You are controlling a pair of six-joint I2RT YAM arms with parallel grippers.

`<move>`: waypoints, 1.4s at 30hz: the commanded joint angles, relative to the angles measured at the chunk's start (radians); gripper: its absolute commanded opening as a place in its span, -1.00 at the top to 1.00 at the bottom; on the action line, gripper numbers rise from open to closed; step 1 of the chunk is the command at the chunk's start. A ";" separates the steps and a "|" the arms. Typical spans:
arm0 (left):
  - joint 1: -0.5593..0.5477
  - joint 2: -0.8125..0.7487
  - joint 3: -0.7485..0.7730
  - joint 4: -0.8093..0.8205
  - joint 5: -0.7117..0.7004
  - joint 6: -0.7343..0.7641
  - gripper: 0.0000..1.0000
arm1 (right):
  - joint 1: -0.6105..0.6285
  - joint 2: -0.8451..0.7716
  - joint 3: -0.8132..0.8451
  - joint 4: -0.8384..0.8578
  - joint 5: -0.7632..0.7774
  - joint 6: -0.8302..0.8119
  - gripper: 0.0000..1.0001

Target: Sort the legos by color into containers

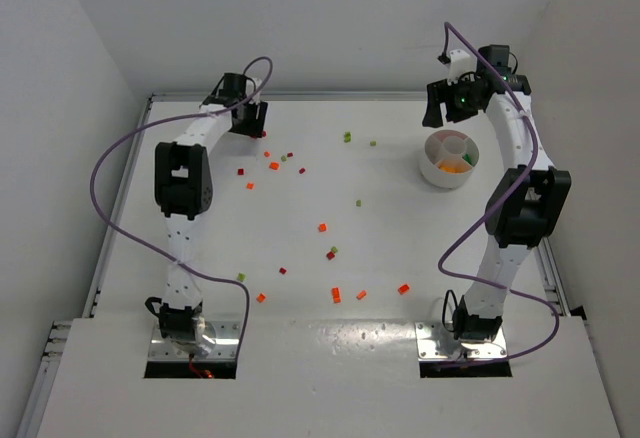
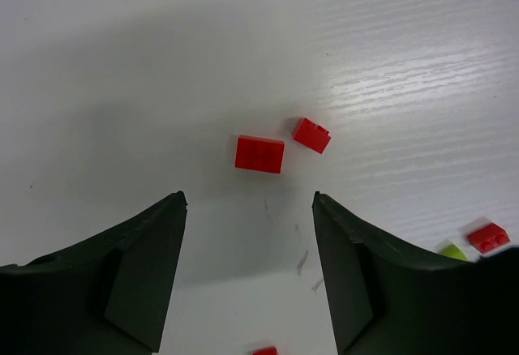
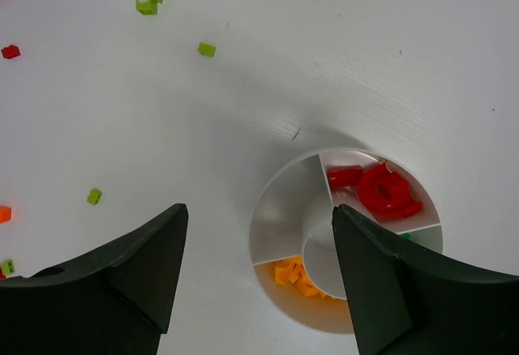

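Open and empty, the left jaws hover above two red legos (image 2: 259,154) on the counter (image 2: 122,63), due to drop and pinch one; the right jaws gape empty over the dish (image 3: 284,201).

A white table (image 1: 400,238) fills the middle of the top view, matte and smooth. Plain white walls close it in: a left wall (image 1: 50,108), a back wall (image 1: 330,18) and a right wall (image 1: 600,108). A pale metal rail (image 1: 108,248) runs along the table's left edge, and another rail (image 1: 555,278) along its right. A separate white panel (image 1: 330,358) lies across the near edge. Close up, the table bears faint grey scuff marks (image 2: 302,262) and a short scratch (image 3: 296,132).
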 commanded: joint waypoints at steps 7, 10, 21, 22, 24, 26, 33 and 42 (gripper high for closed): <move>0.000 0.099 0.113 -0.013 0.007 0.010 -0.29 | -0.005 -0.027 0.014 0.024 -0.007 0.013 -0.45; 0.000 0.137 0.142 -0.024 0.007 0.010 -0.26 | -0.005 -0.027 0.014 0.024 -0.007 0.013 -0.45; 0.000 0.177 0.151 -0.033 0.027 0.010 0.09 | -0.005 -0.018 0.023 0.024 0.002 0.003 -0.45; 0.000 0.177 0.151 -0.033 0.038 0.010 0.14 | -0.005 -0.018 0.023 0.015 0.002 0.003 -0.45; 0.000 0.177 0.151 -0.033 0.038 0.010 0.31 | -0.005 -0.018 0.023 0.015 0.002 0.003 -0.45; 0.000 0.157 0.119 -0.046 0.049 0.010 0.47 | -0.005 -0.018 0.013 0.015 -0.016 -0.007 -0.45; 0.026 -0.117 -0.163 0.103 0.284 -0.089 0.77 | 0.023 -0.110 -0.124 0.013 -0.260 -0.046 -0.37; 0.047 -0.338 -0.400 0.266 1.106 -0.460 0.77 | 0.144 -0.385 -0.566 0.508 -0.491 0.037 -0.34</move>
